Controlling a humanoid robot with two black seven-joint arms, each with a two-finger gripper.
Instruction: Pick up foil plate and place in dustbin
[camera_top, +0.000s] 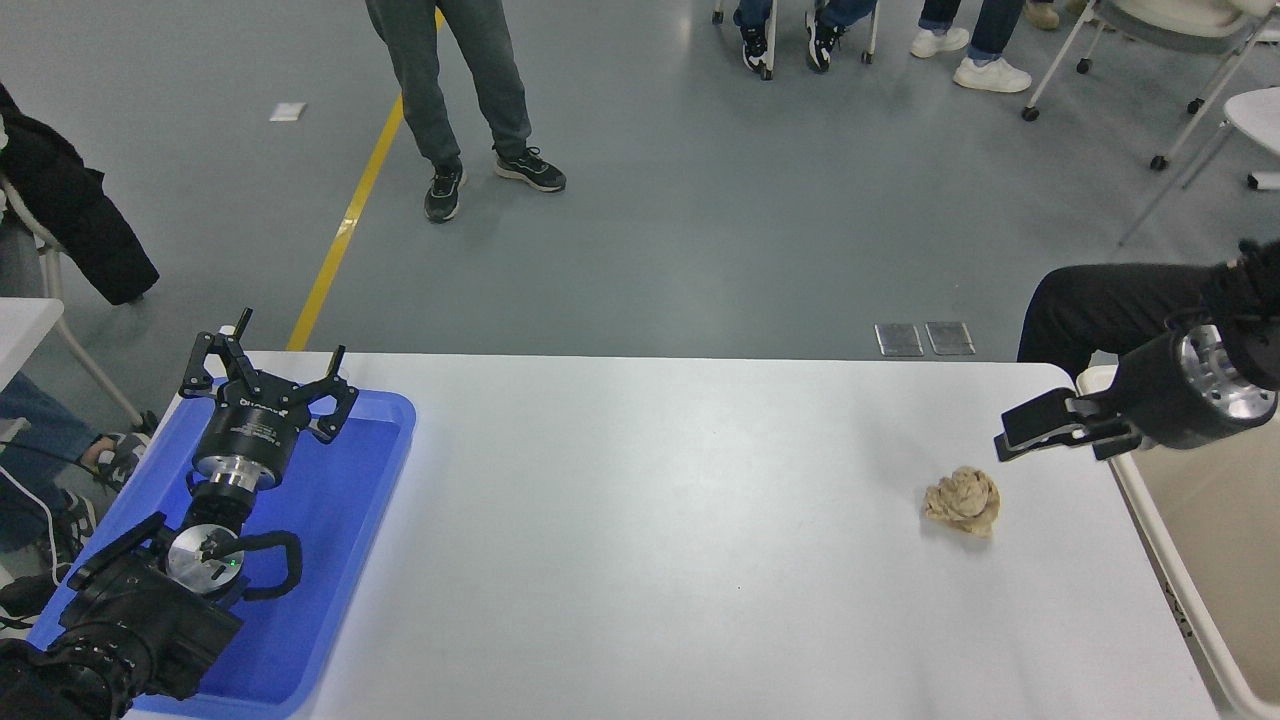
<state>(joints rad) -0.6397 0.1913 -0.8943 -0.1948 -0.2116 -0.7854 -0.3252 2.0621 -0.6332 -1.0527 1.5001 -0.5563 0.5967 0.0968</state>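
The foil plate is not in view. The dustbin (1225, 540), a beige tub, stands at the table's right end, partly cut off by the picture's edge. My right gripper (1022, 433) reaches in from the right edge, above the dustbin's far-left rim and the table's right end, pointing left. It hangs just up and right of a crumpled tan paper ball (963, 500). It is seen side-on, and it is open. My left gripper (265, 372) is parked open over the blue tray at the lower left.
A flat blue tray (330, 560) lies at the table's left end under the left arm. A seated person's dark leg (1110, 305) is beyond the table's far right corner. Another person stands on the floor at the top.
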